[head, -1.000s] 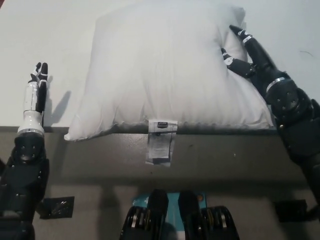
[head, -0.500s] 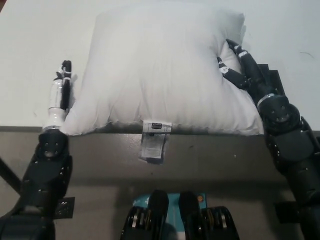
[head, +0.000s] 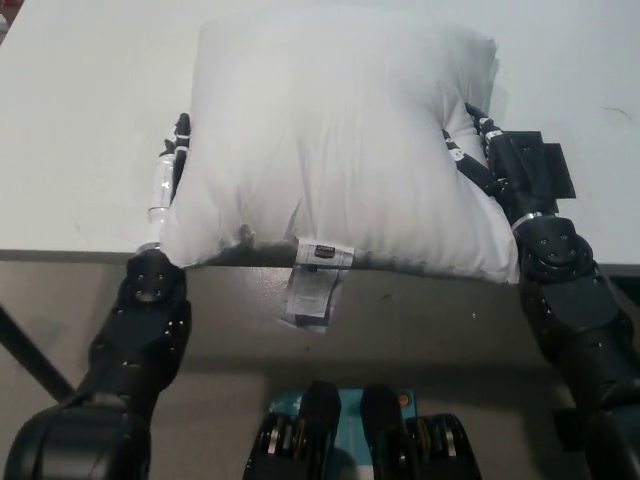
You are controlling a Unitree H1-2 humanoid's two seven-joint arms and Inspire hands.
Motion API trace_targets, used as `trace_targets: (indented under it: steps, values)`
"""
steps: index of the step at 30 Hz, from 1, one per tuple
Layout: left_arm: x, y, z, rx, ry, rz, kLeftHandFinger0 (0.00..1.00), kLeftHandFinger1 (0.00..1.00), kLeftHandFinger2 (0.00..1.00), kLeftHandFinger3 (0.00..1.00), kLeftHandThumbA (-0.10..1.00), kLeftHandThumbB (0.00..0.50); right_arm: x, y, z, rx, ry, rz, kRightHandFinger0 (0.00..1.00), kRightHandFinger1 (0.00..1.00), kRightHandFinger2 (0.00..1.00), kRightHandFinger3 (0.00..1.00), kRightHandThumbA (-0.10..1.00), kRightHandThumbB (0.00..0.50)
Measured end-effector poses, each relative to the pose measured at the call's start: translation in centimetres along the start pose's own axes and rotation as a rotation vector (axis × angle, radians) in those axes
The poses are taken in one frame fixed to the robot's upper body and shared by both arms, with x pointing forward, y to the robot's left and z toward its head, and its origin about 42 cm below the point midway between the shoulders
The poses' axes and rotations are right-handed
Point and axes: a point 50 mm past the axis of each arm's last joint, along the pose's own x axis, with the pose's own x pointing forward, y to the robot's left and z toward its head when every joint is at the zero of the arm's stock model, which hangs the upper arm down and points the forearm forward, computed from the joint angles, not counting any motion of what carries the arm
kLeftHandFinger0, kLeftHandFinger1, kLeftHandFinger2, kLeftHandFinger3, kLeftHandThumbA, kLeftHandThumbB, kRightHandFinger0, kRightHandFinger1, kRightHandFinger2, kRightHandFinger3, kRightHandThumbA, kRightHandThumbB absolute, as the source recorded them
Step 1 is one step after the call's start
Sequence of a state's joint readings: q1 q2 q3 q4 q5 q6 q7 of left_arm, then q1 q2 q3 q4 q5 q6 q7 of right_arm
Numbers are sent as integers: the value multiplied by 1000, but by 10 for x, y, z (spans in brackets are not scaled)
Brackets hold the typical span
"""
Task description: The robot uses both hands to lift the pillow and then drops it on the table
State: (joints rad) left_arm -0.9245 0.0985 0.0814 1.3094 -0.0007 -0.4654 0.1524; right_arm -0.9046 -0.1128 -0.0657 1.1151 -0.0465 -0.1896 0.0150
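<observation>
Head view: a white pillow (head: 335,150) lies on the white table (head: 80,120), its near edge over the table's front edge, a label (head: 313,285) hanging down.
Left hand (head: 168,180): white, pressed flat against the pillow's left side; fingers straight, gripping nothing.
Right hand (head: 490,160): black, fingers dug into the pillow's right side, denting it.
Pillow between hands: squeezed from both sides.

A plump white pillow (head: 335,150) lies flat on the white worktop (head: 80,120) at its near edge, its near seam slightly overhanging that edge. Its right side is dented inward, so the fabric creases. A white care label (head: 315,283) hangs from the near seam, below the edge.
</observation>
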Motion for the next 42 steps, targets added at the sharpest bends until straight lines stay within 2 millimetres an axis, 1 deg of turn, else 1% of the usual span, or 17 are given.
trace_targets:
  steps: [2,3,4,7,9,10,14,19,22,24,26,31,32,33,39,40,42]
  values:
    - [-2,-12,0,-1,0,-23,1000,1000,1000,1000,1000,219,0,0,0,11,0,-4,1000,1000,1000,1000,1000,271]
    - [-2,-15,0,-2,1,-28,1000,1000,1000,1000,1000,237,0,0,-1,15,0,-6,1000,1000,1000,1000,1000,329]
    - [-3,-17,-1,-3,1,-30,1000,1000,1000,1000,1000,201,0,0,0,19,-1,-6,1000,1000,1000,1000,1000,347]
    - [-5,-28,-1,-26,2,-25,1000,1000,1000,1000,1000,186,0,0,2,32,-15,-12,1000,1000,1000,1000,1000,332]
    - [-7,-35,0,-52,4,-14,1000,1000,1000,1000,1000,132,0,1,4,41,-29,-15,1000,1000,1000,1000,1000,261]
    - [-7,-39,0,-67,3,-7,1000,1000,1000,1000,1000,131,-1,2,5,46,-38,-16,1000,1000,1000,1000,1000,259]
    - [-10,-54,3,-114,0,3,1000,1000,1000,1000,1000,168,-3,5,10,40,-79,-19,1000,1000,1000,1000,1000,284]
    - [-20,-82,7,-187,-21,-5,1000,1000,1000,1000,1000,105,-11,13,13,25,-136,-19,1000,1000,1000,1000,1000,331]
    - [-28,-96,9,-231,-32,-6,1000,1000,1000,1000,1000,74,-17,20,13,27,-160,-21,1000,1000,1000,1000,1000,321]
    - [-29,-99,10,-245,-39,-7,1000,1000,1000,1000,1000,71,-19,21,13,25,-168,-24,1000,1000,1000,1000,1000,321]
    - [-29,-99,12,-253,-44,-4,1000,1000,1000,1000,1000,61,-20,22,12,22,-172,-25,1000,1000,1000,1000,1000,275]
    - [-28,-97,18,-272,-73,3,1000,1000,1000,1000,1000,31,-24,26,19,21,-206,-28,1000,1000,1000,1000,1000,275]
    - [-29,-97,18,-274,-75,4,1000,1000,1000,1000,1000,6,-25,26,19,22,-206,-28,1000,1000,1000,1000,1000,221]
    - [-29,-96,18,-277,-77,5,1000,1000,1000,1000,1000,1,-25,27,18,23,-205,-30,1000,1000,1000,1000,1000,201]
    - [-31,-95,21,-282,-104,4,1000,1000,1000,1000,1000,0,-26,32,19,9,-208,-27,1000,1000,1000,1000,1000,196]
    - [-32,-95,21,-283,-106,3,1000,1000,1000,1000,1000,54,-26,32,19,7,-208,-26,1000,1000,1000,1000,1000,277]
    - [-31,-93,29,-291,-136,7,1000,1000,1000,1000,1000,92,-26,32,24,3,-223,-25,1000,1000,1000,1000,1000,291]
